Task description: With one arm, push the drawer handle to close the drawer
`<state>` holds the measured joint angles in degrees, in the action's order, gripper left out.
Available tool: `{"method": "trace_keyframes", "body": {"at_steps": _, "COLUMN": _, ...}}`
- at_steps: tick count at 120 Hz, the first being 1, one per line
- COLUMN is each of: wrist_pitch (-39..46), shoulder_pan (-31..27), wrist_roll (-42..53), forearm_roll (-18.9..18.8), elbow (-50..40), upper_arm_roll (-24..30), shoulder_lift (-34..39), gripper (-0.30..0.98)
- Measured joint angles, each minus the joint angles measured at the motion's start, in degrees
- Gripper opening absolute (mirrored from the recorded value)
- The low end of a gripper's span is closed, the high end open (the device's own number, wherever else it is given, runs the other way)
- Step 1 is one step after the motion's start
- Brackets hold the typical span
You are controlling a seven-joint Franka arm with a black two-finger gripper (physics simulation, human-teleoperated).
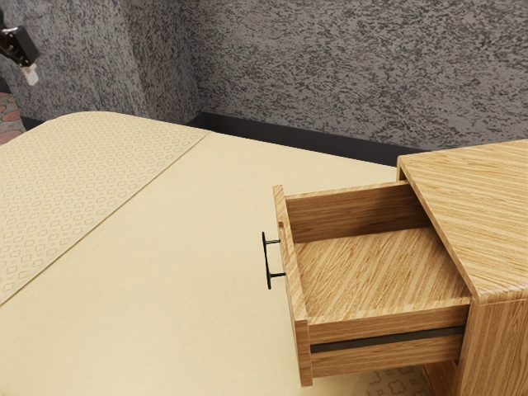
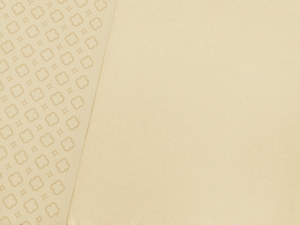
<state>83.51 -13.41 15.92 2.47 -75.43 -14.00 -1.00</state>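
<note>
One black gripper (image 1: pixel 31 76) hangs at the exterior view's upper left, raised above the level of the bed-like surface, its body slanting down toward the exterior view's right and ending in a pale tip. Whether it is open or closed, I cannot tell. It is well apart from the drawer (image 1: pixel 371 272), which stands pulled out of a wooden cabinet (image 1: pixel 487 214) at the exterior view's right. The drawer's front faces the exterior view's left and carries a thin black handle (image 1: pixel 266 260), a straight bar on two short posts. Striped light-brown grain runs over the drawer's bottom and walls, and a dark groove (image 1: pixel 388 339) lines its near side. Beneath lies a cream surface (image 1: pixel 165 264), plain in the middle, with a patterned section (image 1: pixel 82 173) that has a rounded far corner. The wrist view looks onto this surface, where small four-lobed figures meet the plain part along a slanting seam (image 2: pixel 88 117). Behind rises a mottled grey wall (image 1: pixel 330 74) with a dark baseboard (image 1: pixel 289 143); reddish stone flooring (image 1: pixel 7 111) shows at the exterior view's left edge.
</note>
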Motion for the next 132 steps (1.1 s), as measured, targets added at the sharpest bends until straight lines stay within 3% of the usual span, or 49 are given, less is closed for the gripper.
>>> {"method": "trace_keyframes", "body": {"at_steps": 20, "wrist_pitch": 0.01, "shoulder_pan": -0.79, "wrist_roll": 0.38, "forearm_roll": 0.07, "elbow": 0.07, "upper_arm_roll": 0.16, "shoulder_lift": 0.02, "gripper": 0.67}}
{"method": "trace_keyframes", "body": {"at_steps": 27, "wrist_pitch": -0.69, "shoulder_pan": -0.09, "wrist_roll": 0.46, "forearm_roll": -0.05, "elbow": 4.26, "upper_arm_roll": 0.34, "shoulder_lift": 1.87, "gripper": 0.67}}
{"method": "trace_keyframes", "body": {"at_steps": 37, "wrist_pitch": -1.93, "shoulder_pan": 2.76, "wrist_roll": 0.53, "forearm_roll": -0.20, "elbow": 9.96, "upper_arm_roll": 0.43, "shoulder_lift": 4.74, "gripper": 0.67}}
{"method": "trace_keyframes", "body": {"at_steps": 54, "wrist_pitch": -2.89, "shoulder_pan": 10.24, "wrist_roll": 0.63, "forearm_roll": 0.06, "elbow": 11.57, "upper_arm_roll": 0.65, "shoulder_lift": 5.63, "gripper": 0.67}}
{"method": "trace_keyframes", "body": {"at_steps": 80, "wrist_pitch": -3.65, "shoulder_pan": 11.89, "wrist_roll": -0.89, "forearm_roll": 0.18, "elbow": 9.36, "upper_arm_roll": 1.31, "shoulder_lift": 5.75, "gripper": 0.67}}
{"method": "trace_keyframes", "body": {"at_steps": 88, "wrist_pitch": -3.45, "shoulder_pan": 13.29, "wrist_roll": -1.94, "forearm_roll": -0.24, "elbow": 3.43, "upper_arm_roll": 1.27, "shoulder_lift": 8.09, "gripper": 0.67}}
{"method": "trace_keyframes", "body": {"at_steps": 111, "wrist_pitch": 1.95, "shoulder_pan": 13.35, "wrist_roll": -5.97, "forearm_roll": -1.60, "elbow": -26.89, "upper_arm_roll": 2.09, "shoulder_lift": 23.02, "gripper": 0.67}}
{"method": "trace_keyframes", "body": {"at_steps": 132, "wrist_pitch": 5.80, "shoulder_pan": 4.12, "wrist_roll": -9.52, "forearm_roll": -2.03, "elbow": -44.59, "upper_arm_roll": 8.05, "shoulder_lift": 29.85, "gripper": 0.67}}
